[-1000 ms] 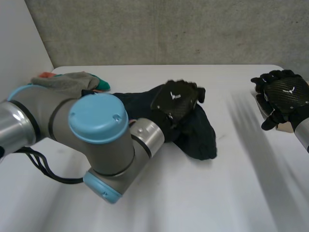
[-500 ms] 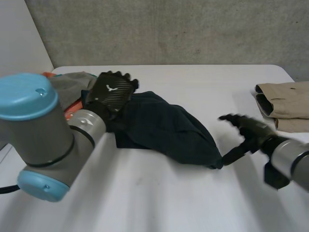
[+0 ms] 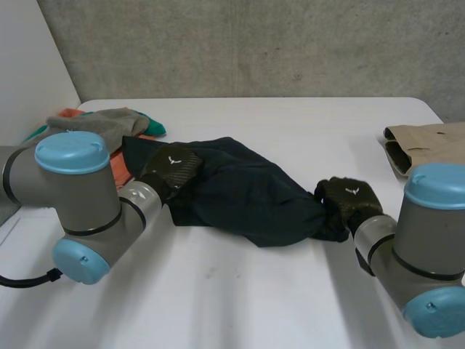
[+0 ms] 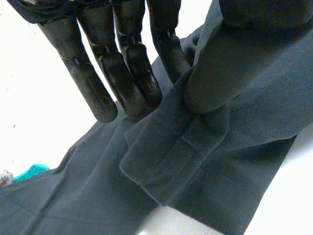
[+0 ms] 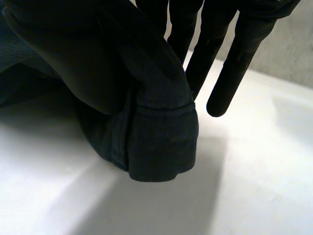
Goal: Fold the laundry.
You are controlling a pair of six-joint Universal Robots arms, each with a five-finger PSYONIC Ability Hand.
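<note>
Two ends of the dark garment (image 3: 247, 189), mid-way across the desk (image 3: 240, 291), are pinched in my fingers (image 4: 124, 73): left hand (image 3: 171, 169) at a hem, right hand (image 3: 349, 200) opposite; I'd draw them apart evenly, low, to flatten it

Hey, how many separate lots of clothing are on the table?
3. A dark garment mid-table, pinched by the left hand and right hand; a grey, orange and teal heap at the far left corner, possibly several pieces; a folded tan garment at the right edge.
</note>
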